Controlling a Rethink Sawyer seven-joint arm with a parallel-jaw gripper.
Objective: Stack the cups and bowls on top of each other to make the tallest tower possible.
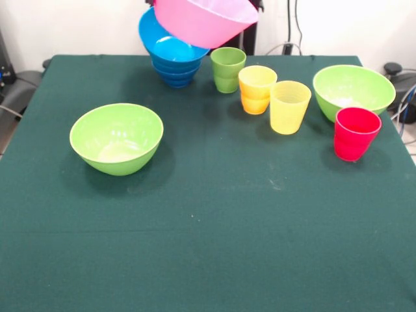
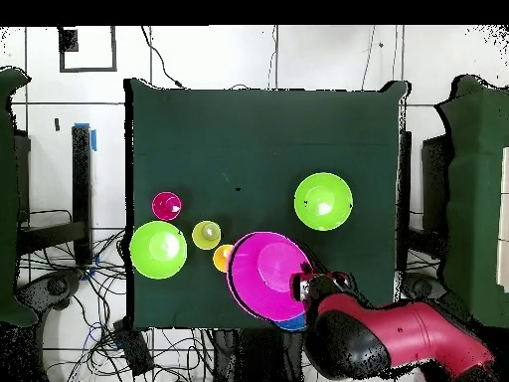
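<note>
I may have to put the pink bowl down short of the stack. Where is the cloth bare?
The whole near half of the table in the front view is bare, in front of the left lime bowl and the red cup. The far strip is crowded: blue stack, green cup, orange cup, yellow cup, right lime bowl.

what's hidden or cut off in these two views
- Gripper: in the front view it is hidden behind the pink bowl and cut off by the top edge; overhead, the view does not settle whether it is open or shut.
- Blue bowl stack: overhead, the pink bowl covers nearly all of it.
- Green cup: overhead, it is hidden under the pink bowl.
- Pink bowl: its top is cut off by the front view's edge.
</note>
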